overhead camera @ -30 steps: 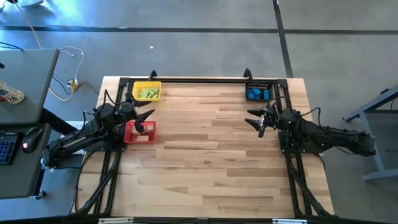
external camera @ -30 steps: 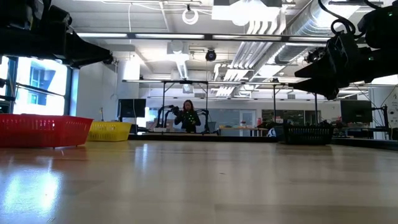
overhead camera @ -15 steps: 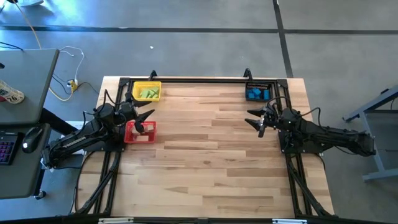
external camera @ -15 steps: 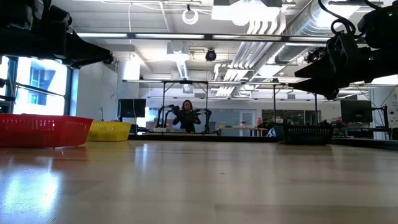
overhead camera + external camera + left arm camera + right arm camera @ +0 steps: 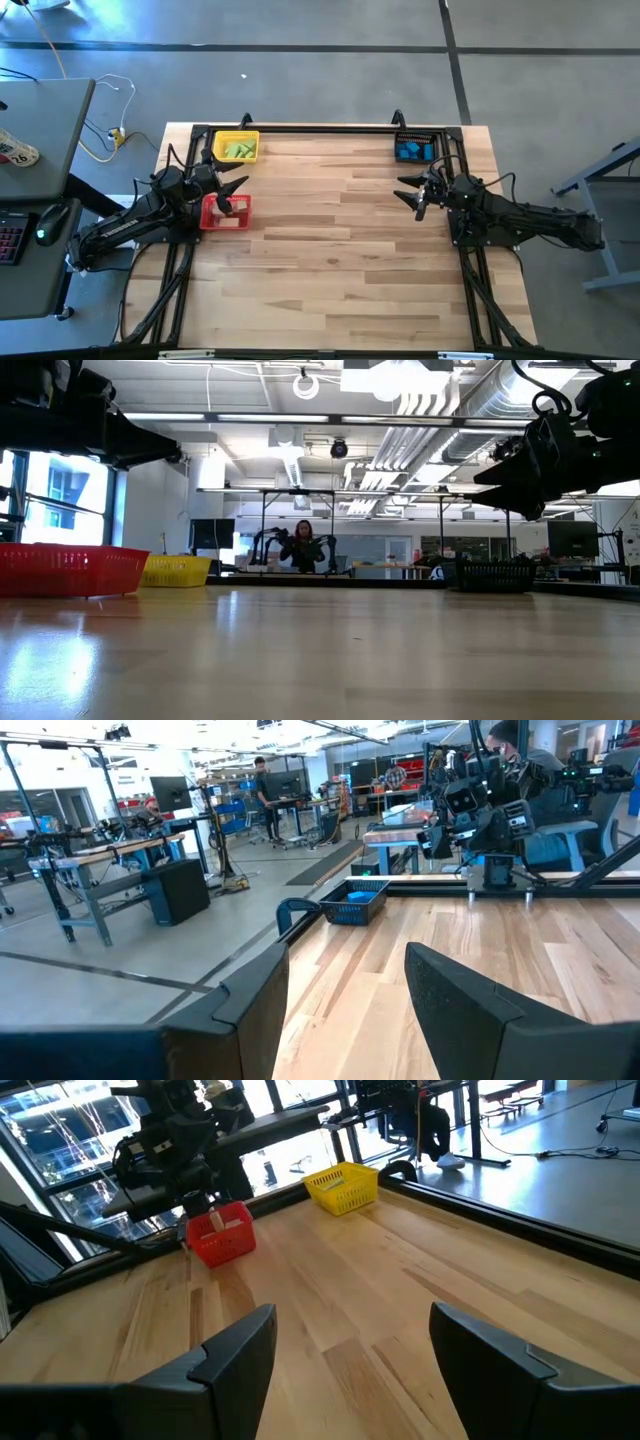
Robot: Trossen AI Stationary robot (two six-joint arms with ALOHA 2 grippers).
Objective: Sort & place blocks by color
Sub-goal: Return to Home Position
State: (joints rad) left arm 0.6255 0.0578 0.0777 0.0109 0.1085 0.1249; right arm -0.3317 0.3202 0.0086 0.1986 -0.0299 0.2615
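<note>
- Three small mesh bins stand on the pale wooden table (image 5: 330,250): one yellow plastic bin (image 5: 217,150), one red plastic bin (image 5: 225,224), one black plastic bin (image 5: 414,136).
- The light green blocks (image 5: 238,150) lie in the yellow bin and the blue blocks (image 5: 411,152) in the black one. Their counts and long axes are too small to tell.
- The left gripper (image 5: 238,196) hovers over the red bin, jaws spread, holding nothing.
- The right gripper (image 5: 408,196) hangs near the black bin, jaws spread, holding nothing.
</note>
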